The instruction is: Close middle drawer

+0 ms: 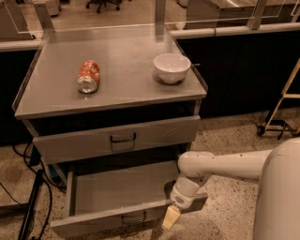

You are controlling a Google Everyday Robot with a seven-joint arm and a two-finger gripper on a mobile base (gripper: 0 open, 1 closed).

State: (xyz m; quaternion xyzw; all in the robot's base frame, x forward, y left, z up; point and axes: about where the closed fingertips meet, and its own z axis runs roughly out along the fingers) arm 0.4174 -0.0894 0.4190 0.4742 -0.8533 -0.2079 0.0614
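Office-like lab space: steel bench (pixel 131 75), speckled floor (pixel 234 136), wheeled chair (pixel 101 4) at 12 o'clock, cables (pixel 32 206) at 8 o'clock. Gripper (pixel 171 218) at 6 o'clock, low before the bench.
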